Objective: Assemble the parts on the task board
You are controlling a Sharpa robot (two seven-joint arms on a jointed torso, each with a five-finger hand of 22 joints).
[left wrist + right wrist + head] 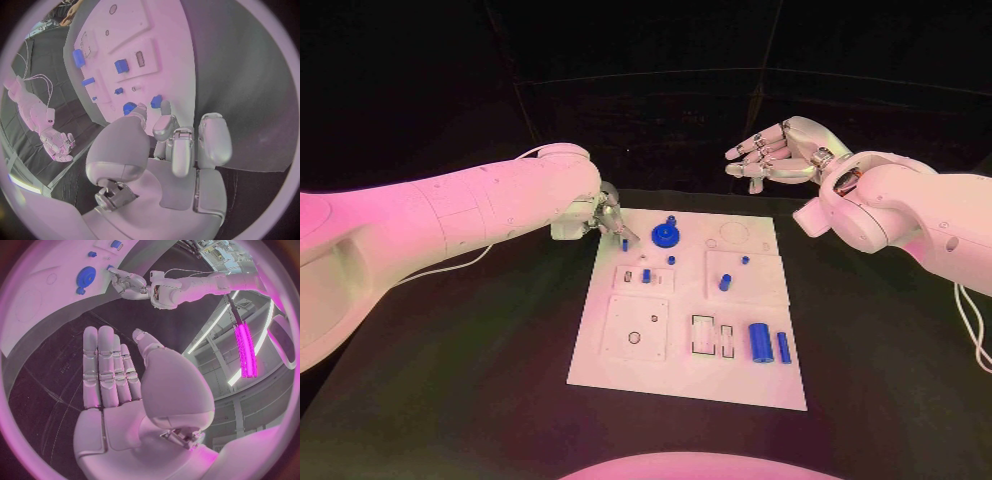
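Left hand (596,217) of mine sits at the far left corner of the task board (646,375), fingers curled down at a small blue peg (625,243) just off my fingertips; cannot tell if I grip it or only touch it. Blue round gear part (666,236) is just beyond that peg, toward my right hand (776,152), which hangs well apart past the board's far right corner, lifted, fingers loosely bent, holding nothing.

Left wrist view: my fingers (181,145) bend in toward the board's edge, small blue parts (156,101) right at their tips; contact is hidden.

Right wrist view: my right hand (119,385) lies flat and spread, empty; gear part (86,276) far off ahead.

Step, I judge: picking up or seating the corner peg. Next needs a firm pinch and upright alignment over its hole.
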